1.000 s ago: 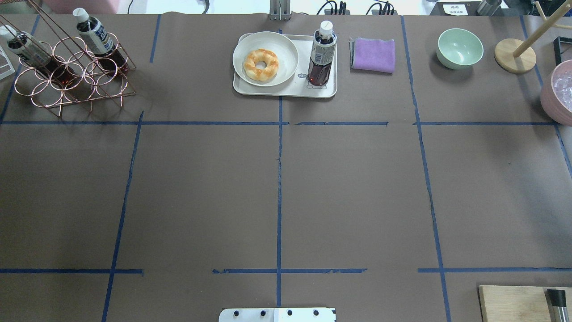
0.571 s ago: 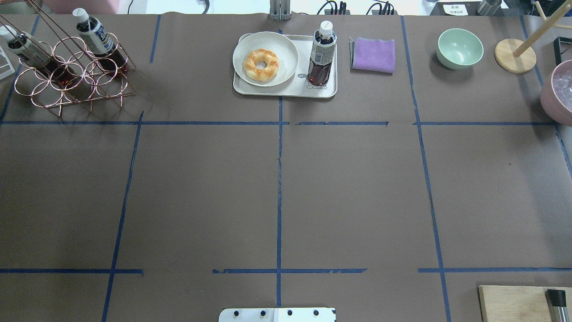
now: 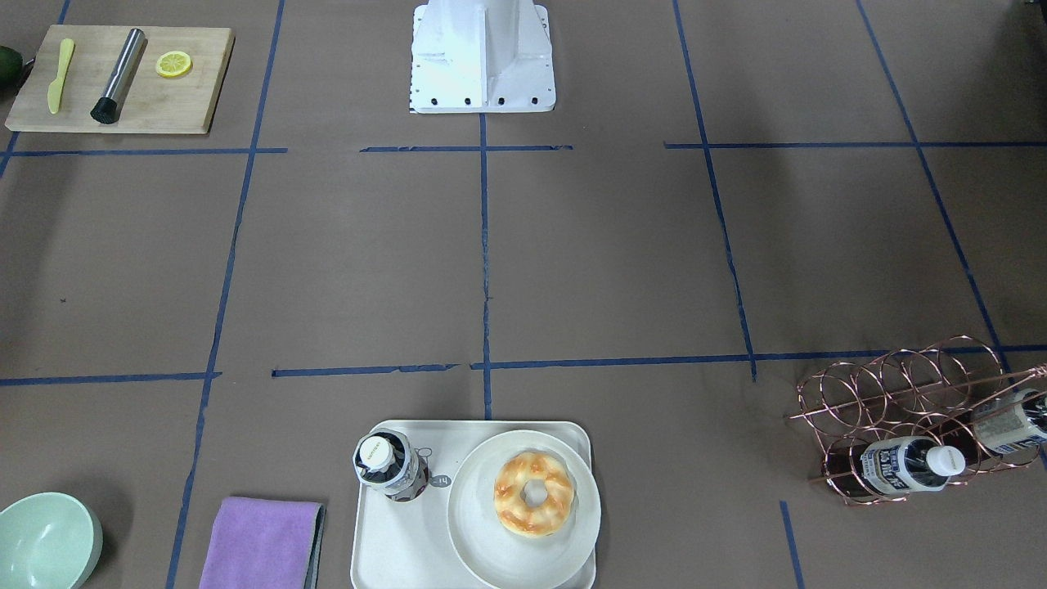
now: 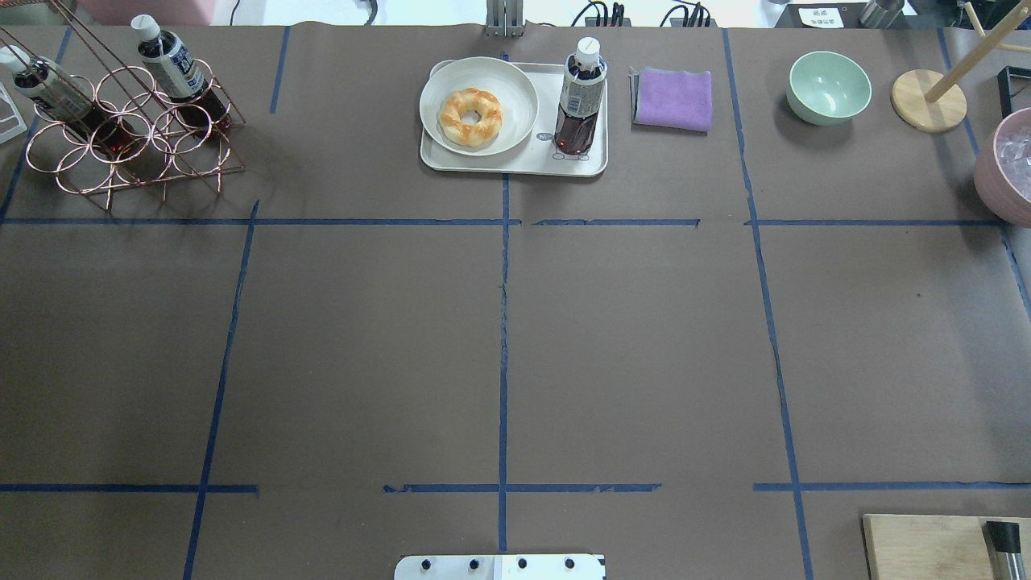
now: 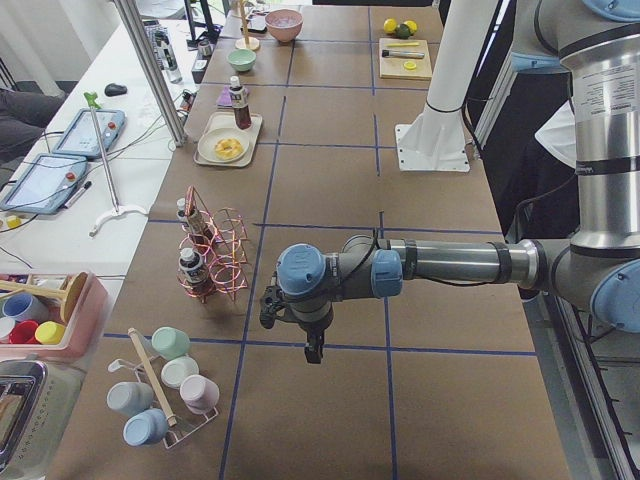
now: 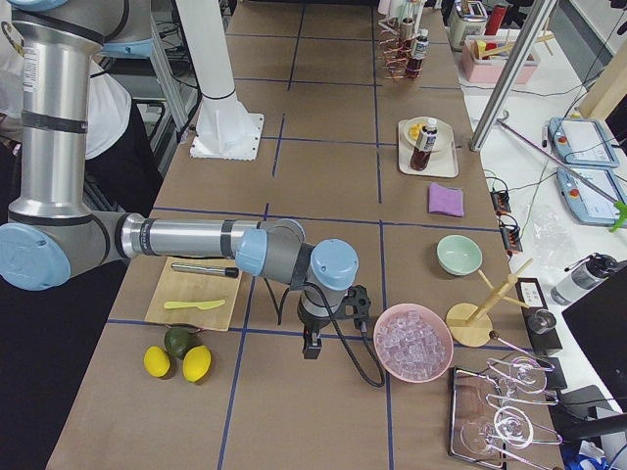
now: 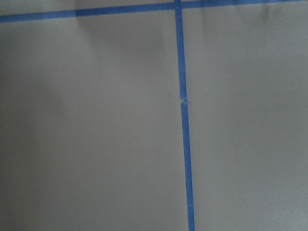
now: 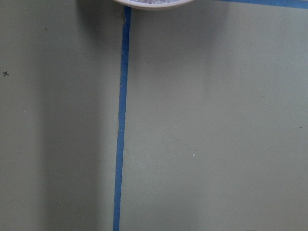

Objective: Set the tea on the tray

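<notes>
One tea bottle stands upright on the right part of the cream tray, beside the bear drawing; it also shows in the front view on the tray. Two more alike bottles lie in a copper wire rack. My left gripper hangs over bare table well past the rack, far from the tray. My right gripper hangs near the pink ice bowl. Both show only in side views, and both are wide open. Both wrist views show only table and tape, save for the rim of the pink bowl in the right one.
A round plate with a doughnut fills the tray's left part. A purple cloth, a green bowl, a wooden stand and a pink bowl of ice lie to the right. A wooden board is near the base.
</notes>
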Motion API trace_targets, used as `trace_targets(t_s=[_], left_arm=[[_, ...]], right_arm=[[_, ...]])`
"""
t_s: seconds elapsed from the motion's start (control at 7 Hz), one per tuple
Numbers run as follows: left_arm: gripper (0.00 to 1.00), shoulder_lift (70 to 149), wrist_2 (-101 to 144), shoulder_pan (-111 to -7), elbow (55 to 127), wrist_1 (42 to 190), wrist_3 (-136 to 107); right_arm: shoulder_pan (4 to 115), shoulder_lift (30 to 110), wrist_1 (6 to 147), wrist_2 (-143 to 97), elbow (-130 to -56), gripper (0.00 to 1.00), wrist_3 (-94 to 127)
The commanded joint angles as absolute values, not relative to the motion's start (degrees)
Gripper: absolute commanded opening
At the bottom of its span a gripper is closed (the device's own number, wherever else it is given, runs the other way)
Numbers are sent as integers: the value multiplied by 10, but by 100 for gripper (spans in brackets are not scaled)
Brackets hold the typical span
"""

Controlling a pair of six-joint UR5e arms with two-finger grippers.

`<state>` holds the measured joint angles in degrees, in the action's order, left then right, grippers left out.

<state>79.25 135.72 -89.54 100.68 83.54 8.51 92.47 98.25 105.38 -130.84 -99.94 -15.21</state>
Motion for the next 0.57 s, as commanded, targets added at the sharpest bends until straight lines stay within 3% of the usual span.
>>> trace_targets(t_s=[0.0,0.43], left_arm=[[100,788,1357,-896,1010,837,84],[100,790,1356,-896,1009,837,84]], right_arm=[[925,983,1054,-1309,-998,100,-152],[925,983,1054,-1310,-998,100,-151]])
